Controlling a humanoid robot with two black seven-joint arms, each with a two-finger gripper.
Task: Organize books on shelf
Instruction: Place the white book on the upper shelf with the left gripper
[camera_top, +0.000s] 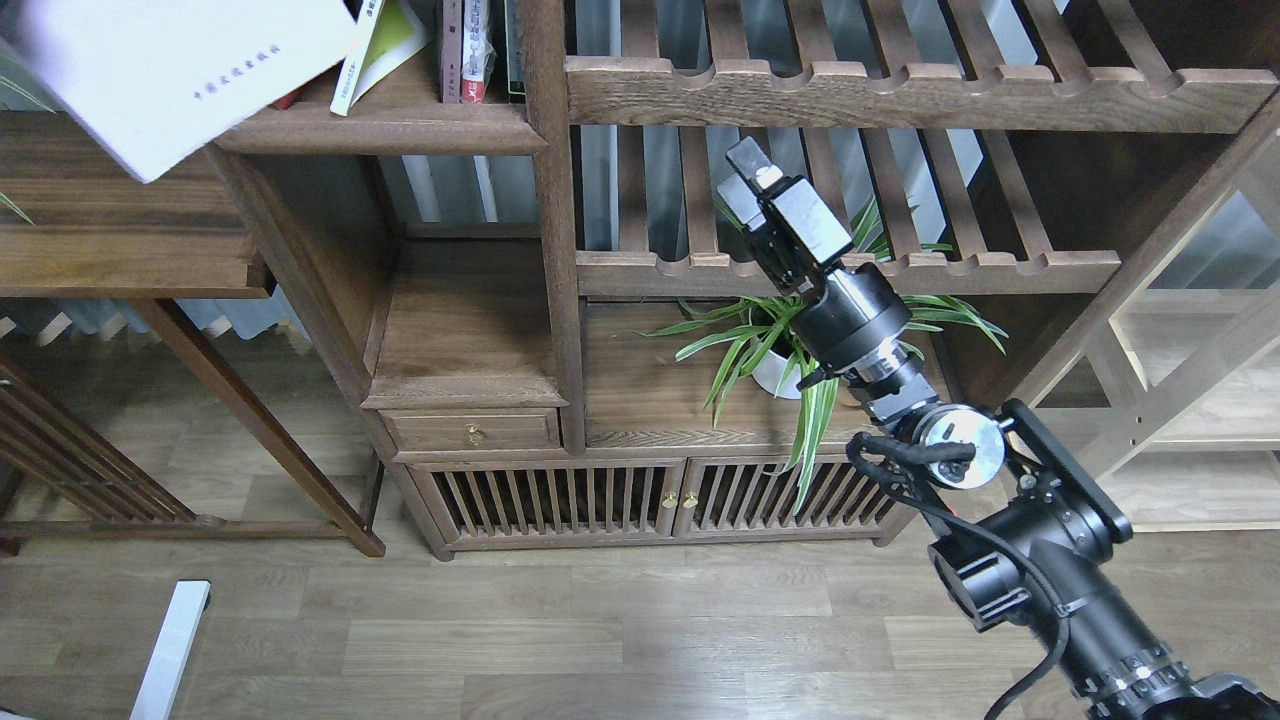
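Head view: white book (170, 70) tilted at 10 o'clock, overhanging shelf (380, 128); yellow-green book (385, 45) leaning on the shelf. Right claw (745, 178) raised near slatted rack (900, 95), state unclear. Left claw unseen.

Two leaning books (180, 75) (one white), one potted plant (780, 345).

Upper left of the frame, a white book (150, 70) with small dark lettering. Beside it a yellow-green cover (395, 40) and a red-and-white spine (472, 50) on the dark-brown shelf (380, 125). The pincer (748, 180) is black. Centre, a green striped plant (790, 340) in a white pot (775, 378). Grey-brown plank floor (500, 630).
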